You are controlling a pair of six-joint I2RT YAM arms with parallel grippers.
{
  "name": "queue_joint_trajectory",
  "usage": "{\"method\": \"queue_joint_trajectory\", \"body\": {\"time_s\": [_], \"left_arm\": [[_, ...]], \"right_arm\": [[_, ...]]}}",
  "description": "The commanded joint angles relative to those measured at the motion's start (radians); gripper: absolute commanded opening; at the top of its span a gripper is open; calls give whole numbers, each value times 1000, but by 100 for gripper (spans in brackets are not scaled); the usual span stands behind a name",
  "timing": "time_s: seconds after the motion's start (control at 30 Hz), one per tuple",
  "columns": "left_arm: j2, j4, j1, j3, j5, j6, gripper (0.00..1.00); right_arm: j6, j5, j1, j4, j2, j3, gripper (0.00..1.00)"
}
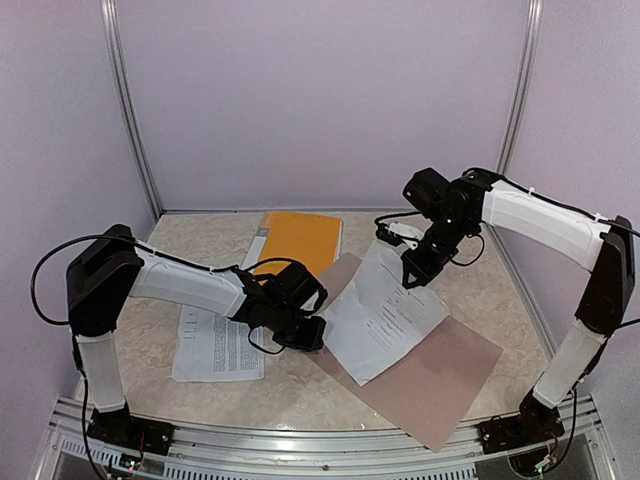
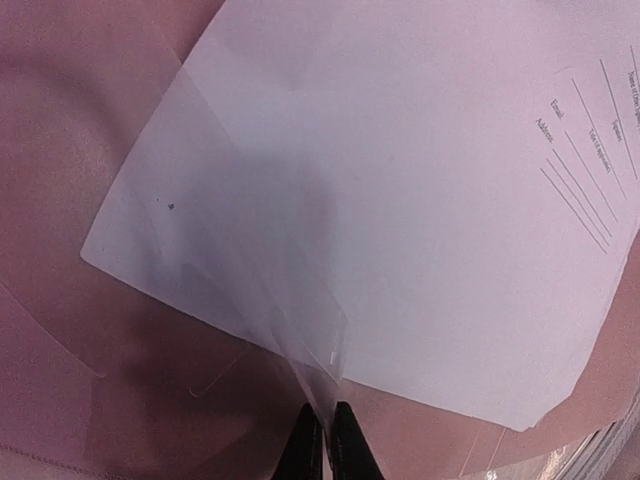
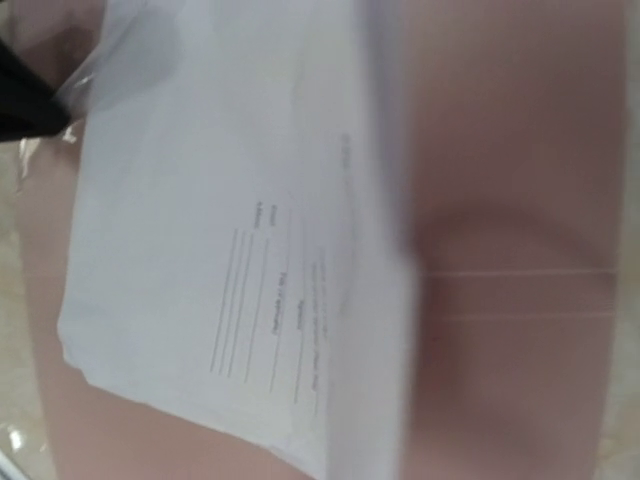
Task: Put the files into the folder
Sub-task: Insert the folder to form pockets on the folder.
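Note:
The taupe folder (image 1: 440,385) lies open on the table, its clear plastic flap (image 2: 250,270) lifted at one corner. My left gripper (image 2: 326,418) is shut on that flap corner, at the folder's left edge (image 1: 310,335). One of the files, a white printed sheet (image 1: 385,310), slants over the open folder. My right gripper (image 1: 412,272) is shut on the sheet's far edge. In the right wrist view the sheet (image 3: 220,220) fills the left and middle of the frame, blurred near the camera, and hides my right fingers. Another set of the files (image 1: 215,345) lies flat at the left.
An orange cover (image 1: 300,238) lies at the back centre, near the rear wall. The enclosure walls stand close on all sides. The metal rail (image 1: 300,440) runs along the near table edge, and the taupe folder's near corner lies over it.

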Motion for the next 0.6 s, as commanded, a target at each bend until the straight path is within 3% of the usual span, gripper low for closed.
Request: {"method": "queue_joint_trajectory", "body": {"time_s": [0.0,0.57], "left_arm": [[-19,-18,-7,16,24,21,4],[-31,-33,-13,32,13,28,13]], "right_arm": [[-31,47,-12,0,16,53,0],[-58,-19,-43,50,47,45,0]]}}
